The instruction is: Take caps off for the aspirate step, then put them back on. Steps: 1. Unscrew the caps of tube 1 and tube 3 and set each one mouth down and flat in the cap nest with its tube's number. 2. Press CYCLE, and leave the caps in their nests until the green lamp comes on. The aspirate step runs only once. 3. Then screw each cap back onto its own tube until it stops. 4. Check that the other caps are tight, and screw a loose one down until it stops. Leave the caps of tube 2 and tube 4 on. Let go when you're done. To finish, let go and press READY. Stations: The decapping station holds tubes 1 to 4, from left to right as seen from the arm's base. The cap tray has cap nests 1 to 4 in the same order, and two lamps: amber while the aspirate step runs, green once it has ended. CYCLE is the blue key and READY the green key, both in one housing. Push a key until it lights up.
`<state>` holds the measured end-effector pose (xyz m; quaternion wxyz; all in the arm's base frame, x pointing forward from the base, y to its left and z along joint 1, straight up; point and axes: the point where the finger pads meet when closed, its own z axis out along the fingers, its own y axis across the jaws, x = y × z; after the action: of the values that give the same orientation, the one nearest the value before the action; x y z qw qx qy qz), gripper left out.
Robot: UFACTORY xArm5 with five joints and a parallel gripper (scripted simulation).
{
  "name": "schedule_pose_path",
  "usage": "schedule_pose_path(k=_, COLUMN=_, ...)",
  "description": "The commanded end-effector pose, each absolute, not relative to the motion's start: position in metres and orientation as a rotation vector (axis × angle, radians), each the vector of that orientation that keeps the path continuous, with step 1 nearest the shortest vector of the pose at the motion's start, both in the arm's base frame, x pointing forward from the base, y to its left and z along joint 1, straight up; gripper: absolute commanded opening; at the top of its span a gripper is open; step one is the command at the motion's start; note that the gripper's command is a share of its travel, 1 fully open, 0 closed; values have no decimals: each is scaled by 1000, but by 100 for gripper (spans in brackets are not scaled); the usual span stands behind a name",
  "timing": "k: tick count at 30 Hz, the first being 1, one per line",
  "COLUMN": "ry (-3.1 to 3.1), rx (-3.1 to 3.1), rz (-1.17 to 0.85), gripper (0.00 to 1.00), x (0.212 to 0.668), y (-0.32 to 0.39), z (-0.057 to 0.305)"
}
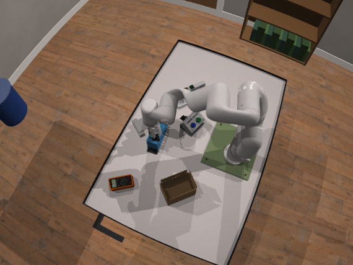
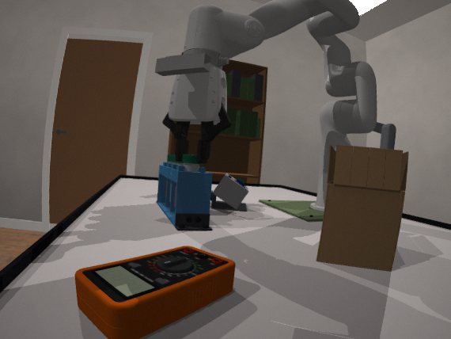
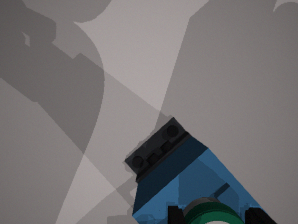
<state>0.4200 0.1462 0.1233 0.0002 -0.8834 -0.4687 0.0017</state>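
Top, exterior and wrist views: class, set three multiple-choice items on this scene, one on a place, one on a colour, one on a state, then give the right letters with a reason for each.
1. Where is the gripper?
A. over the blue tube station
B. inside the cardboard box
C. on the multimeter

2. What colour is the cap between the fingers?
A. red
B. green
C. yellow

3. What state is the gripper in?
A. wide open
B. shut on nothing
C. shut on the cap

Answers: 1 A, the fingers reach down at the station's top. 2 B, the wrist view shows a green cap. 3 C, the fingers flank the cap in the exterior view.
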Motion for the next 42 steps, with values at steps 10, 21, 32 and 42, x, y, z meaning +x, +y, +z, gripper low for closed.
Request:
schedule_pose_path(k=10, ry=-2244, rx=-2196, rz=-3, gripper=0, x=421, y=147, z=125)
schedule_pose_path(k=21, ry=-2666, rx=-1660, rz=-3, gripper=0, x=421, y=147, z=125)
schedule_pose_path(k=32, ry=-2958, rx=-1056, rz=-4, gripper=0, x=421, y=147, z=125)
schedule_pose_path(k=42, ry=-2984, rx=-980, rz=-4, gripper=46, x=421, y=147, z=125)
